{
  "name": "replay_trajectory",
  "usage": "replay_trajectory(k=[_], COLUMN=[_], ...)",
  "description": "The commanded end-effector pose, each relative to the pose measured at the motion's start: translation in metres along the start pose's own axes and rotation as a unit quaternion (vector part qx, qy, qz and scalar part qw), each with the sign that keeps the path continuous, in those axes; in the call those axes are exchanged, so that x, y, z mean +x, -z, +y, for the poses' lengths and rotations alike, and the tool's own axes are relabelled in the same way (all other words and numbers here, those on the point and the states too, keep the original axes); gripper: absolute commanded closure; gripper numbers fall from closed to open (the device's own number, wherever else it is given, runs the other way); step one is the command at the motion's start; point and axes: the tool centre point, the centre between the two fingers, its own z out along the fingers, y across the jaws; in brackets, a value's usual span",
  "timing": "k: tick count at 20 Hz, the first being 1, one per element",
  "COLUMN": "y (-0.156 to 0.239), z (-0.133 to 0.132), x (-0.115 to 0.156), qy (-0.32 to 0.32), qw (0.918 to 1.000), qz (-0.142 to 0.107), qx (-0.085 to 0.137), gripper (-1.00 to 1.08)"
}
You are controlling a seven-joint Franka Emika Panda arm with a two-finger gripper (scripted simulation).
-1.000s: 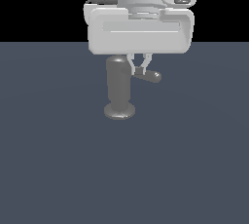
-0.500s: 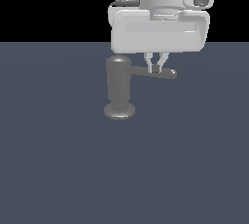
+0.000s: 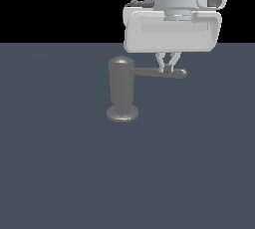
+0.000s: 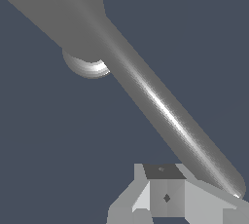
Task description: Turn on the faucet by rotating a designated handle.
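Hand [image 3: 169, 67] pinches the faucet's [image 3: 122, 89] handle [image 3: 159, 72] near its tip.

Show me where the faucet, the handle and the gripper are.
faucet [image 3: 121, 91]: exterior view, middle of the upright body.
handle [image 3: 149, 72]: exterior view, rod between body and fingers.
gripper [image 3: 169, 65]: exterior view, between the fingertips.

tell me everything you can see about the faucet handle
The handle is a thin, straight, dull grey metallic-looking rod with a rounded free end. It projects level from near the top of the upright faucet, pointing toward the exterior view's right. The gripper sits just above its outer part, fingertips down at the rod; they touch it. In the wrist view the handle shows a bright streak along its length.
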Motion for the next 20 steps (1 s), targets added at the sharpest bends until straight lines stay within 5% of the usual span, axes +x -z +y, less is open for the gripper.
replay_trajectory(k=[1,20], y=[-0.002,-0.008], z=[0.006,0.051], x=[0.009,0.054], qy=[0.0,-0.007], qw=[1.0,1.0], qz=[0.001,-0.005], qx=[-0.001,0.0], gripper=[1.08,1.08])
